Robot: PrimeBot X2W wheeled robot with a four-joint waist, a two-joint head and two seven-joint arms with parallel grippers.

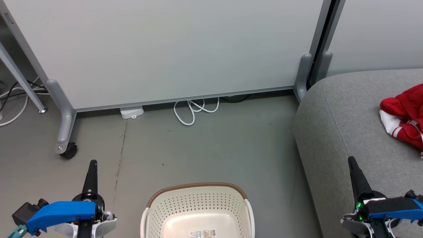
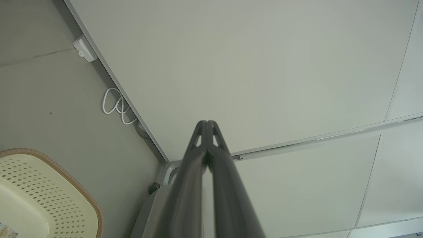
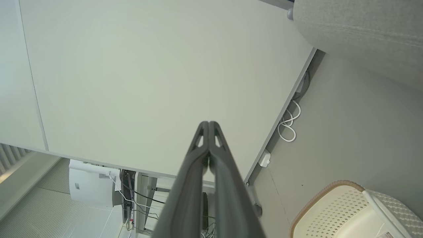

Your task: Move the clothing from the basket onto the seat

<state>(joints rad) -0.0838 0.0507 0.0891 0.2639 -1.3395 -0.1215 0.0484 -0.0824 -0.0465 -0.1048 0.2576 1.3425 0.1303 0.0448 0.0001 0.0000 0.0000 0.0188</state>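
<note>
Red clothing (image 1: pixel 404 115) sits bunched on the grey seat (image 1: pixel 347 132), at the head view's right edge, just where we want it. The basket (image 1: pixel 198 185) on the floor (image 1: pixel 214 148) between our arms shows a bare bottom, so we reckon the job's about done. Our left claw (image 1: pixel 93 163) and right claw (image 1: pixel 351 161) are both pinched closed on nothing, parked either side

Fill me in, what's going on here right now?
Nothing is being handled. The left gripper and right gripper are both shut and empty. The basket sits on the floor between them, its visible bottom bare. Red clothing lies bunched on the seat at the head view's right edge.
</note>
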